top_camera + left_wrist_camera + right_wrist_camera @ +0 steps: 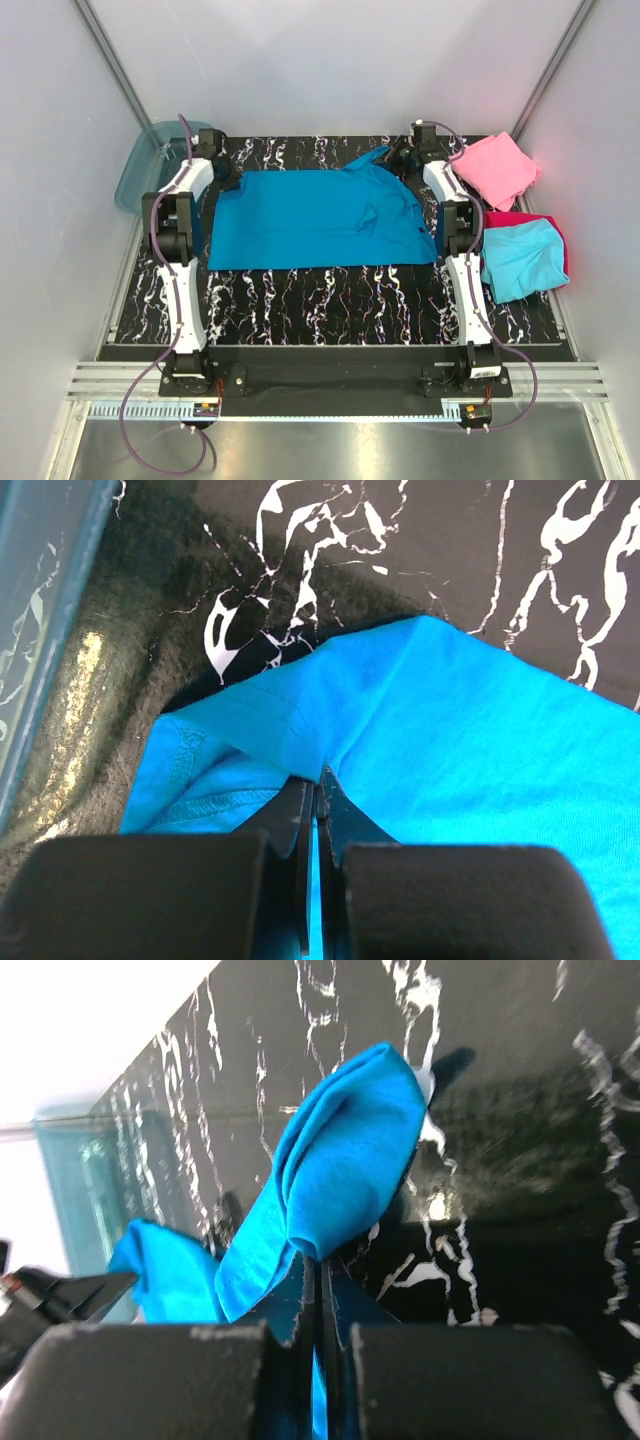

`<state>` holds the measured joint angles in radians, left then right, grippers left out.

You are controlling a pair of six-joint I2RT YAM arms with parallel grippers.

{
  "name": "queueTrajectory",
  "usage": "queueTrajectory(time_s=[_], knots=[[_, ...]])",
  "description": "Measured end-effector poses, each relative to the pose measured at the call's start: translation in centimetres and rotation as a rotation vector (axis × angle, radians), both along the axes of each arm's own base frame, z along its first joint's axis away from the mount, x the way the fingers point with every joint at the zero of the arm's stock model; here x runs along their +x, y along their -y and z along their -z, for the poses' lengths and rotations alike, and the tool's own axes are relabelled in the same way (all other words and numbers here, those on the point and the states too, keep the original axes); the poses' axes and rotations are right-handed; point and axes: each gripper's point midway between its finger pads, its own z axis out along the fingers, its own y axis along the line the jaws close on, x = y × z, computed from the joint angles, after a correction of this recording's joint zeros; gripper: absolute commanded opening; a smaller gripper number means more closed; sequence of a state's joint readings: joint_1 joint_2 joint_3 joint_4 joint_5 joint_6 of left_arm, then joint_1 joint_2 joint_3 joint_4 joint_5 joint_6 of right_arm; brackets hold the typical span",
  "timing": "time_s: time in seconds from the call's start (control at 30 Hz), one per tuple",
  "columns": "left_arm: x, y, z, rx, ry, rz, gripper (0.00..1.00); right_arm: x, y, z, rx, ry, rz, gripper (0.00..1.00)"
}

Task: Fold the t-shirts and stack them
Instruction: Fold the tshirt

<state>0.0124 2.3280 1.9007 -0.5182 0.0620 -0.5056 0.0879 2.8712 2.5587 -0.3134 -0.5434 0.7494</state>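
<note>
The teal shirt point(310, 222) lies spread across the middle of the table point(330, 297). The left gripper point(318, 780) is clamped on its far left corner, and the right gripper point(320, 1262) on its far right corner.

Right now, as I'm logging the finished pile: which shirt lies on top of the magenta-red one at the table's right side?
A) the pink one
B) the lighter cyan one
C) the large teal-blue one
B: the lighter cyan shirt covers most of the magenta-red shirt, whose edge shows behind and beside it; the pink shirt lies farther back.
</note>
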Motion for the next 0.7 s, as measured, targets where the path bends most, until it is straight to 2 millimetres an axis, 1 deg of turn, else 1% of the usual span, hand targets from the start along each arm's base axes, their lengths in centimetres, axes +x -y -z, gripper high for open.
queueTrajectory(time_s=[0.17, 0.43, 0.57, 0.7], knots=[[-0.1, 0.0, -0.6, 0.0, 0.015, 0.003, 0.0, 1.1, 1.5, -0.2, -0.064, 0.032, 0.065, 0.0], [0.2, 0.0, -2.8, 0.011, 0.062, 0.017, 0.0, 2.7, 5.4, -0.3, -0.139, 0.061, 0.174, 0.0], [0.3, -0.1, -3.1, 0.016, 0.072, 0.022, 0.0, 3.1, 7.3, -0.4, -0.16, 0.067, 0.214, 0.0], [0.5, -0.1, -3.2, 0.016, 0.079, 0.022, 0.0, 3.1, 8.3, -0.4, -0.17, 0.065, 0.237, 0.0]])
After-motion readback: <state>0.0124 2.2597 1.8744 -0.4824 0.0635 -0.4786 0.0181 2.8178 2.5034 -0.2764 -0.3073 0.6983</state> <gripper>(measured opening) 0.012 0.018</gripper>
